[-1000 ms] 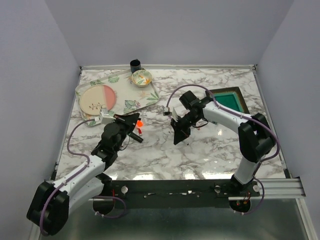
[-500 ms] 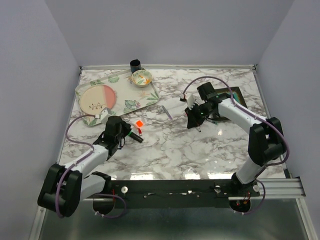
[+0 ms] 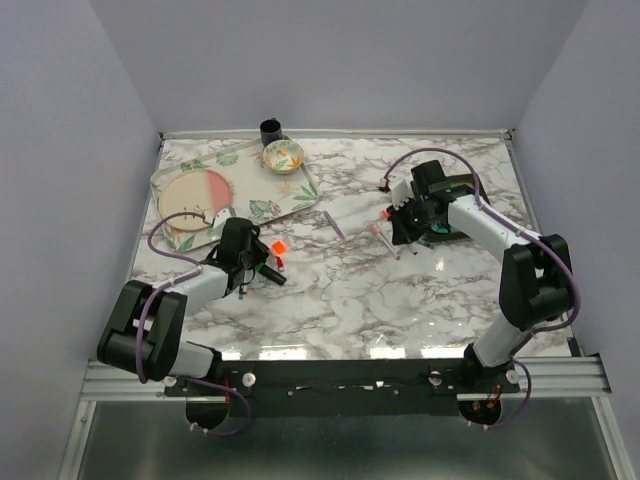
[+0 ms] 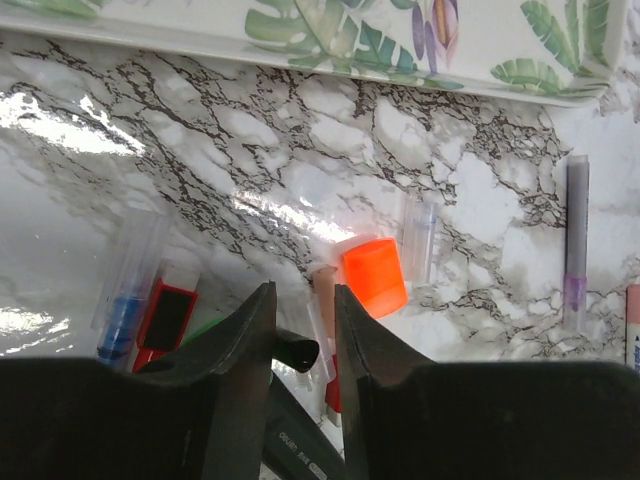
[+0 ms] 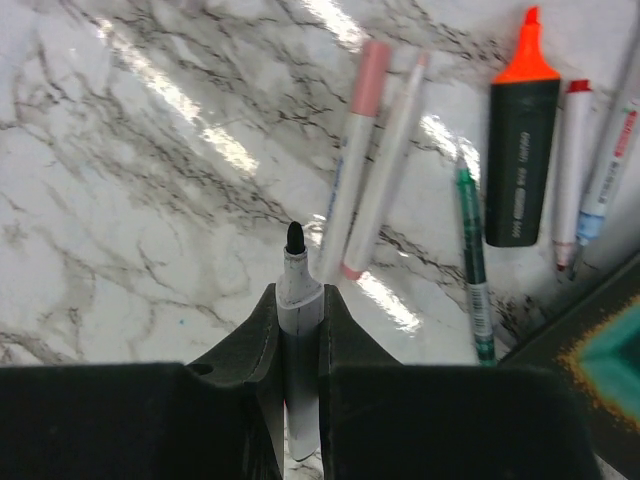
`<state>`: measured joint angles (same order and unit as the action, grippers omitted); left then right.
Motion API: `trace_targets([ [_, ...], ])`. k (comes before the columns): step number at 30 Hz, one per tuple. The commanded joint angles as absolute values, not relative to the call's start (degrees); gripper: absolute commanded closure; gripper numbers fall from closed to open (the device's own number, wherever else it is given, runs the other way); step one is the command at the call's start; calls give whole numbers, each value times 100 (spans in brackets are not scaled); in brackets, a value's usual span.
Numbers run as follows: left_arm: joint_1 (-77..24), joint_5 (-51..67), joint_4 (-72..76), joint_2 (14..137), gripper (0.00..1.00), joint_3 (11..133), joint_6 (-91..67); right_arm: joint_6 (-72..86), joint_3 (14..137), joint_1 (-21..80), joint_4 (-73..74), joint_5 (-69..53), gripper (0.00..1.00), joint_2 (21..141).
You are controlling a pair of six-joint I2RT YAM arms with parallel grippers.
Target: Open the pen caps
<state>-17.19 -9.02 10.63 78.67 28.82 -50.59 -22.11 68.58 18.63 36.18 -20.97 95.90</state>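
In the left wrist view my left gripper (image 4: 303, 292) is open just above the marble. A small black pen cap (image 4: 297, 352) lies between the jaws against the left finger, with a gap to the right one. Ahead lie an orange cap (image 4: 374, 276), a red cap (image 4: 165, 318), a blue cap (image 4: 122, 315) and a clear one (image 4: 418, 238). My right gripper (image 5: 298, 292) is shut on an uncapped white pen (image 5: 297, 285) with a black tip. Beyond it lie uncapped pens: two pink-ended ones (image 5: 352, 165), a green one (image 5: 472, 255) and an orange highlighter (image 5: 520, 160).
A leaf-patterned tray (image 3: 300, 195) holding a pink and cream plate (image 3: 195, 198) sits at the back left, with a small bowl (image 3: 283, 155) and a black cup (image 3: 270, 129) behind it. A dark-framed green tray lies under the right arm. A grey-purple pen (image 4: 577, 240) lies apart.
My left jaws have opened off the black cap and the arm has drawn back left. The right arm has carried the white pen to the back right, over the row of pens.
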Motion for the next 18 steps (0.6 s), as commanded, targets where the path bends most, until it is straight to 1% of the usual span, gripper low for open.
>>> trace_targets([
  [1,-1670,-765,1169,7989,59,2980,-4869,-2223,6733,1591,3270,-1486,91,9782],
  [5,-1661,-738,1143,7867,53,2979,-4843,-2259,6767,1556,3191,-1292,90,9975],
  [6,-1661,-721,1125,7814,50,2997,-4817,-2259,6785,1564,3173,-1257,90,10019],
  [8,-1652,-677,1046,7683,50,3015,-4781,-2233,6846,1564,3138,-1126,87,10168],
  [9,-1652,-659,1002,7621,46,3041,-4773,-2224,6864,1564,3138,-1090,86,10221],
  [11,-1644,-615,914,7428,46,3050,-4720,-2224,6891,1564,3146,-1046,83,10353],
  [12,-1635,-607,879,7340,42,3067,-4702,-2224,6891,1556,3129,-1046,81,10388],
  [14,-1626,-563,774,7103,41,3067,-4632,-2224,6917,1564,3146,-1002,78,10502],
  [15,-1617,-536,713,6997,37,3085,-4623,-2215,6934,1573,3155,-993,78,10529],
  [16,-1608,-519,651,6909,37,3085,-4597,-2215,6935,1565,3147,-984,73,10547],
  [17,-1600,-458,607,6725,36,3085,-4544,-2215,6935,1556,3155,-984,72,10556],
  [18,-1591,-431,572,6637,33,3076,-4535,-2215,6943,1564,3155,-976,70,10556],
])
